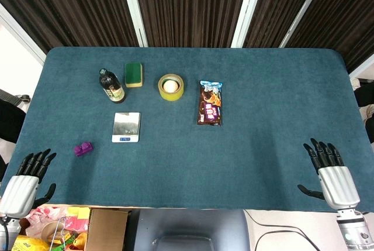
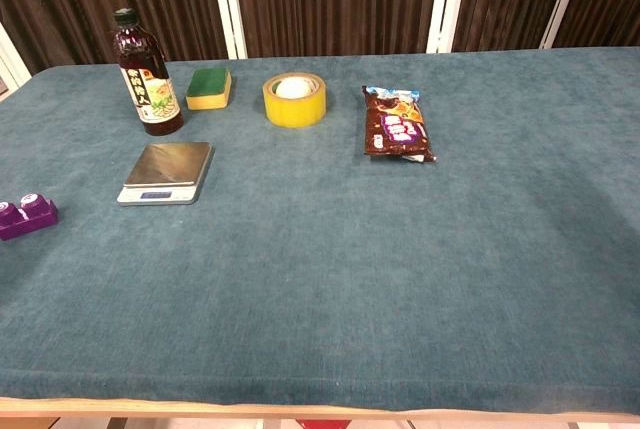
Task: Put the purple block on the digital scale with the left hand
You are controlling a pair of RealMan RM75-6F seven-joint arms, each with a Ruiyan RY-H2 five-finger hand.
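The purple block (image 1: pixel 84 149) lies on the blue table cloth near the left front, also at the left edge of the chest view as the purple block (image 2: pixel 25 216). The digital scale (image 1: pixel 126 127) sits a little behind and right of it, its steel plate bare; the chest view shows the scale (image 2: pixel 166 171) too. My left hand (image 1: pixel 24 183) rests at the front left table edge, fingers apart, holding nothing, well short of the block. My right hand (image 1: pixel 331 172) lies at the front right edge, fingers spread and empty. Neither hand shows in the chest view.
Behind the scale stand a dark bottle (image 1: pixel 111 86), a green-yellow sponge (image 1: pixel 134 74) and a roll of yellow tape (image 1: pixel 171 87). A snack packet (image 1: pixel 210 103) lies right of centre. A cardboard box (image 1: pixel 106 229) and bags sit below the table's front left edge.
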